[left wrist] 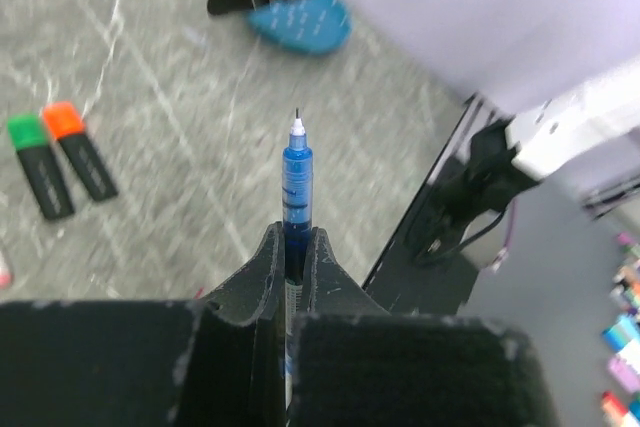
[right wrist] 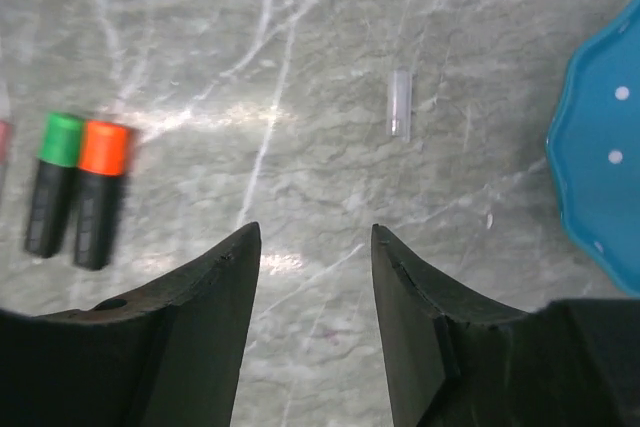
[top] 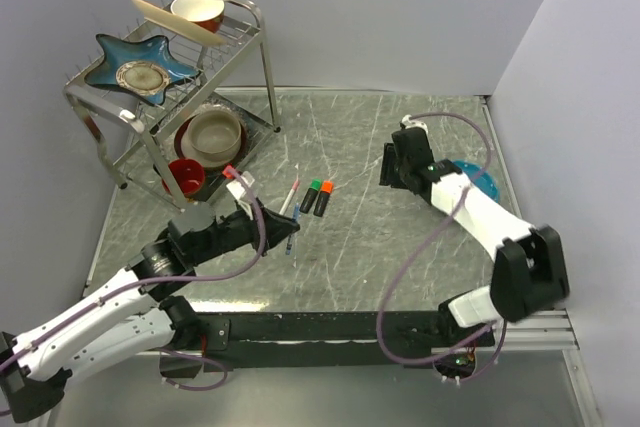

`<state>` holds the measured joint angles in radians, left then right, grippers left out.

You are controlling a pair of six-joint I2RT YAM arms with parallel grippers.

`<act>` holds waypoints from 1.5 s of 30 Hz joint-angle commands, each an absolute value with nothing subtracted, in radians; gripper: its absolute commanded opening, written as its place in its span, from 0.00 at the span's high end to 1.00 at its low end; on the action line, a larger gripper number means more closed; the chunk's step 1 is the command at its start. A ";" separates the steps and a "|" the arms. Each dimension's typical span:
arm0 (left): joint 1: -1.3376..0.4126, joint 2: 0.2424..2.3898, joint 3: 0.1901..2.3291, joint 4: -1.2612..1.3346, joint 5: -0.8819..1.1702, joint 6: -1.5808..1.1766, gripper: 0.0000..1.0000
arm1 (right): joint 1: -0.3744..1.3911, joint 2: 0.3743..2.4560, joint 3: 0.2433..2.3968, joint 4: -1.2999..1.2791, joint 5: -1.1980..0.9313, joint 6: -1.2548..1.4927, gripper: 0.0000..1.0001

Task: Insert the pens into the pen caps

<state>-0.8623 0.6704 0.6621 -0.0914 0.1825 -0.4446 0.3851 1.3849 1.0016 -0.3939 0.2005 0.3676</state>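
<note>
Left gripper (left wrist: 297, 242): clamped tight on the dark-blue ballpoint (left wrist: 297, 182), whose bare tip points out past the fingers.
Table (top: 400, 257): grey marbled top, with a dish rack (top: 170, 107) at the far left corner.
Right gripper (right wrist: 315, 232): jaws parted, nothing between them, poised over bare tabletop.
Teal plate (right wrist: 600, 147): on the table, just right of the right gripper.
Markers: green-capped highlighter (right wrist: 52, 182) and orange-capped highlighter (right wrist: 98, 192) lie side by side mid-table.
Stick pen (top: 291, 195): flat on the table, just left of the highlighters.
Clear cap (right wrist: 399, 102): lies alone on the table beyond the right fingertips, between highlighters and plate.
</note>
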 commanded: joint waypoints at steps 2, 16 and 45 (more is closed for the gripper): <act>-0.861 0.667 0.749 -0.195 0.221 -0.396 0.99 | 0.293 1.575 1.158 -0.454 0.068 0.250 0.44; -0.861 0.551 0.713 -0.272 0.170 -0.364 0.99 | 0.198 1.900 1.361 -0.515 0.018 0.206 0.50; -0.861 0.560 0.715 -0.258 0.192 -0.371 0.99 | 0.189 1.988 1.404 -0.577 0.018 0.187 0.97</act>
<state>-0.8623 0.5598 0.7109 -0.2981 0.1856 -0.3790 0.1936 1.9858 1.3800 -0.5507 0.0349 0.1921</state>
